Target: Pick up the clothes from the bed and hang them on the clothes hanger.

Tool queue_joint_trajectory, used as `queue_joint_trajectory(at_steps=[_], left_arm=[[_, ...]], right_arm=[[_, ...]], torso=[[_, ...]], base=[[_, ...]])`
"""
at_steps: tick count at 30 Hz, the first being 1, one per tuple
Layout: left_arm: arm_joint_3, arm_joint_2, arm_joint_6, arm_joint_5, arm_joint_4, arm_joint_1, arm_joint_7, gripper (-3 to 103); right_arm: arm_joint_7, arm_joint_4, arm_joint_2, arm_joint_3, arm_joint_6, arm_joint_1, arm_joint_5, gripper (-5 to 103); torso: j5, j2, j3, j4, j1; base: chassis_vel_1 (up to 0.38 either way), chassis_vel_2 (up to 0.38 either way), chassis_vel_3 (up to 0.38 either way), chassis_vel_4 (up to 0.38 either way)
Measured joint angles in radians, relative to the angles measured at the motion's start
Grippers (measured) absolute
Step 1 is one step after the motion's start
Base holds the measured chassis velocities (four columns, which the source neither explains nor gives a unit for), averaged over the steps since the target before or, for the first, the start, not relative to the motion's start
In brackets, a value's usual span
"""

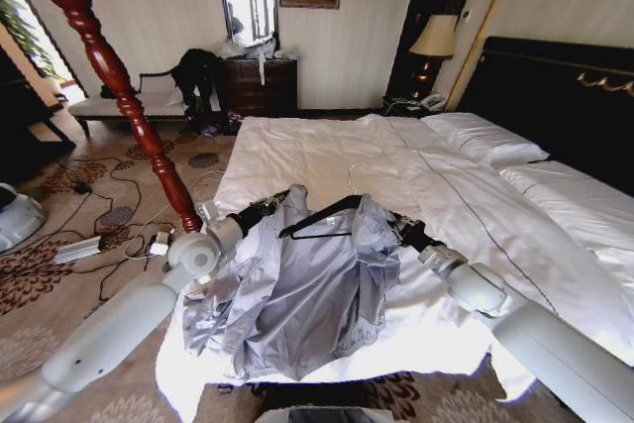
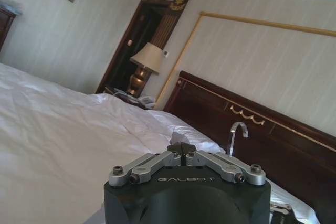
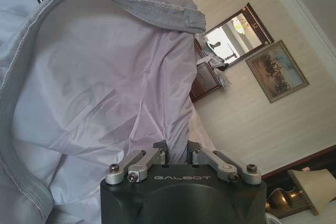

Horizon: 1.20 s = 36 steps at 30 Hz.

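My two arms hold the grey-blue shirt (image 1: 297, 294) up over the foot of the bed (image 1: 327, 151), draped on a dark hanger (image 1: 319, 215) with a silver hook. My left pincer (image 2: 182, 149) is pressed shut; my right pincer (image 3: 177, 150) grips shirt fabric.

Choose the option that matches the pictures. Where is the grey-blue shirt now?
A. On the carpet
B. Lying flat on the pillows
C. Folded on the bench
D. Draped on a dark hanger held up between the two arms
D: the shirt hangs from the dark hanger over the foot of the bed, between both arms.
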Motion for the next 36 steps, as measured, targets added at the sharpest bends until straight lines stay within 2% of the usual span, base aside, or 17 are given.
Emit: queue_joint_trajectory(at_steps=[5,11,14,17,29,36], left_arm=[[-0.017,0.021,0.001,-0.014,-0.065,0.012,-0.001,0],[0.025,-0.002,0.002,0.016,-0.092,-0.013,-0.012,0],[0.083,-0.026,0.005,0.060,-0.066,-0.073,-0.023,0],[0.113,-0.039,0.009,0.061,-0.059,-0.112,-0.029,0],[0.325,-0.116,0.021,0.013,0.007,-0.400,-0.052,0],[0.386,-0.149,0.022,0.004,0.042,-0.479,-0.044,0]], right_arm=[[0.005,0.011,-0.012,0.003,-0.015,0.012,0.012,17],[0.008,0.024,-0.036,-0.006,-0.046,0.025,0.035,17],[0.007,0.027,-0.046,-0.015,-0.056,0.039,0.046,17],[0.007,0.033,-0.047,-0.018,-0.065,0.045,0.057,17],[0.003,0.095,-0.023,-0.022,-0.102,0.057,0.086,17],[-0.001,0.165,-0.036,-0.010,-0.120,0.049,0.098,17]], torso=[[0.0001,0.000,0.000,0.0003,0.000],[0.0002,0.000,0.000,0.0000,0.000],[0.0002,0.000,0.000,0.0002,0.000],[0.0002,0.000,0.000,0.0001,0.000],[0.0004,0.000,0.000,0.0002,0.000],[0.0002,0.000,0.000,0.0001,0.000]], base=[[0.000,0.000,0.000,0.000],[0.000,0.000,0.000,0.000],[0.000,0.000,0.000,0.000],[0.000,0.000,0.000,0.000],[0.000,0.000,0.000,0.000],[0.000,0.000,0.000,0.000]])
